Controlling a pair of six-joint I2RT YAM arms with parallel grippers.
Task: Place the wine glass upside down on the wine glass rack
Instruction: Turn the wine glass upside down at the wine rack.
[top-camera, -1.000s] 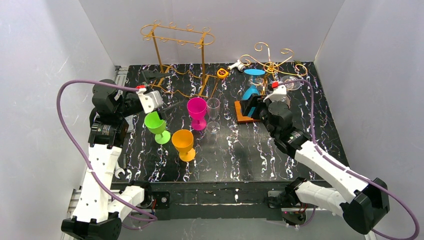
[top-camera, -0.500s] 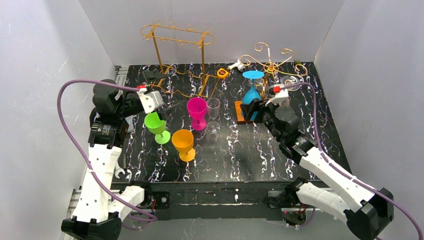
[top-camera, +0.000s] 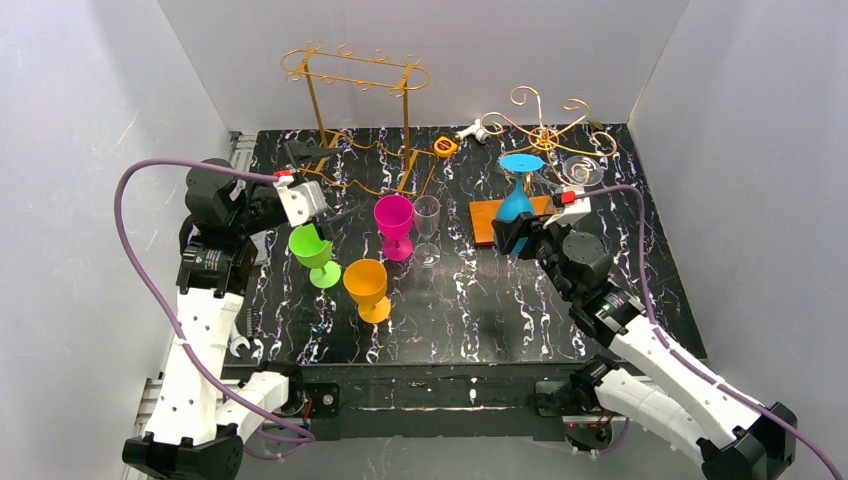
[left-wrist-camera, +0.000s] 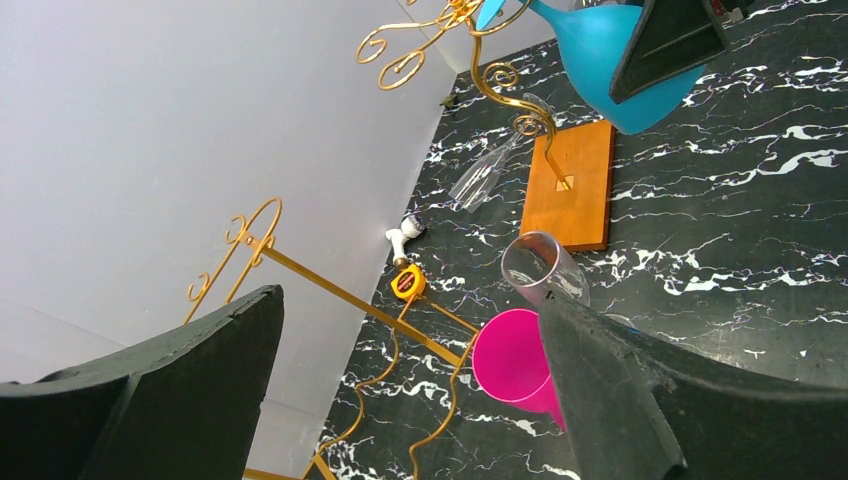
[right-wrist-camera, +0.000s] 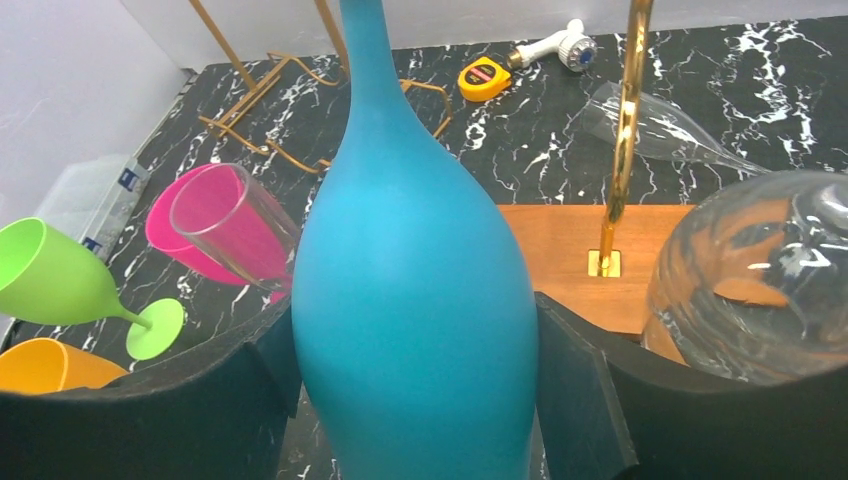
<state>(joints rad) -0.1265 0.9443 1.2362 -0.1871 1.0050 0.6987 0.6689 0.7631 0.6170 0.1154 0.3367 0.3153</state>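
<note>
My right gripper (top-camera: 520, 232) is shut on the bowl of a blue wine glass (top-camera: 516, 202), held upside down with its foot on top; both pads press its sides in the right wrist view (right-wrist-camera: 415, 330). It hangs over the near edge of the small gold rack's wooden base (top-camera: 492, 220). The rack's gold post (right-wrist-camera: 622, 130) stands just right of the glass. A clear glass (right-wrist-camera: 745, 275) hangs inverted on that rack at the right. My left gripper (top-camera: 335, 205) is open and empty beside the green glass (top-camera: 312, 250).
A pink glass (top-camera: 394, 224), a clear flute (top-camera: 427, 228) and an orange glass (top-camera: 367, 287) stand mid-table. A tall gold rack (top-camera: 355, 110) stands at the back left. A yellow tape measure (top-camera: 445, 146), a white fitting (top-camera: 474, 130) and a clear glass lying down (right-wrist-camera: 660, 128) are at the back.
My right gripper has drawn back toward the near right with the blue glass, from over the wooden base to its near edge. The left arm has not moved.
</note>
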